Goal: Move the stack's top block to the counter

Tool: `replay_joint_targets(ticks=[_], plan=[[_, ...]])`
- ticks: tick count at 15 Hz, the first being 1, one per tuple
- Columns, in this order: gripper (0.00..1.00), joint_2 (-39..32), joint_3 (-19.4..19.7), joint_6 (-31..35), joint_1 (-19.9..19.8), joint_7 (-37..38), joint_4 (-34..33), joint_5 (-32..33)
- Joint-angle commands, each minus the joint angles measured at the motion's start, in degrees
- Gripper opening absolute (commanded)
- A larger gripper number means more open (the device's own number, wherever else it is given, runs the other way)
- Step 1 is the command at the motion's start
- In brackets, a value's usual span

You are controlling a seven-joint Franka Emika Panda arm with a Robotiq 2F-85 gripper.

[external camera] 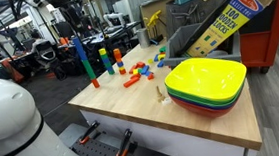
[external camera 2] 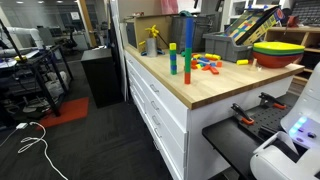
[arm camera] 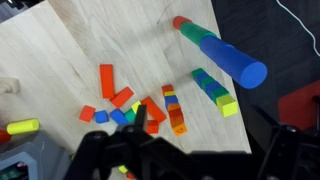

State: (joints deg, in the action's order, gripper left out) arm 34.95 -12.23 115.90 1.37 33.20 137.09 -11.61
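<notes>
Tall stack point(external camera: 85, 62), two shorter stacks point(external camera: 104, 61), counter point(external camera: 183, 120), stacked bowls point(external camera: 206, 83)

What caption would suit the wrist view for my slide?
Wrist view over the counter: tall stack with blue top block, two shorter stacks, scattered loose blocks.

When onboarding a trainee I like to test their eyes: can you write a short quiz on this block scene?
1. True or false: the tall stack has toppled onto the counter.
2. The top bowl is: A red, B yellow, C blue.
3. Fill in: the tall stack's top block is ____.
Key: 1 false; 2 B; 3 blue.
</notes>
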Motion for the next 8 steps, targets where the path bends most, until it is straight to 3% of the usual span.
replay_joint_targets(ticks=[1,8], plan=[[1.00,-2.0,-1.8,-0.7,0.4,2.4,-2.4,-0.5],[1.00,-4.9,-7.2,0.2,2.0,3.4,-4.0,1.8]])
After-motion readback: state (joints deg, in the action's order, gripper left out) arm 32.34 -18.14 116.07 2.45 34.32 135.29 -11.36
